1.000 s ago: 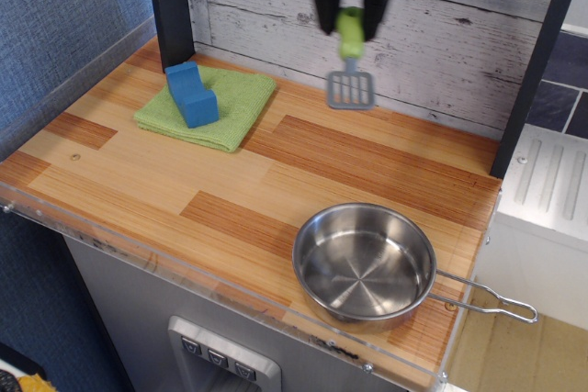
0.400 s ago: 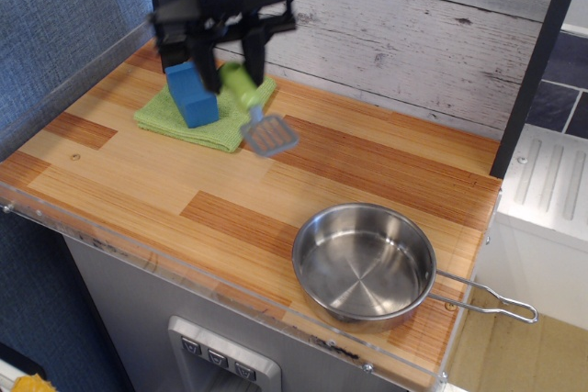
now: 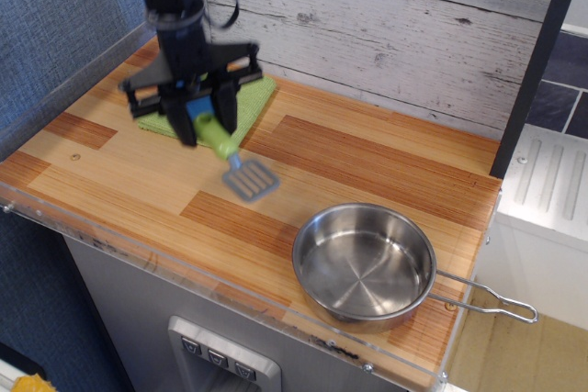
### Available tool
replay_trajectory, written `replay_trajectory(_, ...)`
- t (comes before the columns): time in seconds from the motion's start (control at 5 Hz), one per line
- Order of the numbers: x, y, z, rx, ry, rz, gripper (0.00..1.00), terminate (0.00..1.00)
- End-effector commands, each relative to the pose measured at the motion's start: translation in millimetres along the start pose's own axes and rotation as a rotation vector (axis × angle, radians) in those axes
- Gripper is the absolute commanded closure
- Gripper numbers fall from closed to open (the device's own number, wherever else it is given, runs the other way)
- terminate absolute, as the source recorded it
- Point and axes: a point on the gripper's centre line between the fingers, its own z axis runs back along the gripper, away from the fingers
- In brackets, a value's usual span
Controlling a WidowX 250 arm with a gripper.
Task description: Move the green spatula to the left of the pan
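One wooden counter (image 3: 367, 167) carries a bare steel pan (image 3: 364, 264), and left of that pan the claw (image 3: 206, 119) is clamped on the green spatula (image 3: 230, 153).

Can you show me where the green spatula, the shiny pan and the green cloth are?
green spatula (image 3: 250, 180): main camera view, on its grey slotted blade.
pan (image 3: 363, 268): main camera view, on the inside bottom of the bowl.
green cloth (image 3: 259, 92): main camera view, on its right corner behind the arm.
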Motion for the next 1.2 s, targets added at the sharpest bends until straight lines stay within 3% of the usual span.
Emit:
replay_trajectory(0.0,-15.4,4.9,-22.0,-0.011,0.003,0.022,1.0,0.0)
replay_trajectory(0.4,-16.5,13.7,-24.8,0.027,0.044,0.05,1.0,0.0)
replay_trajectory(0.6,-19.2,8.7,-15.5,0.104,0.076,0.138,0.0,0.0)
replay_trajectory(1.0,-16.5,6.4,-13.1,0.1,0.061,0.069,0.0,0.0)
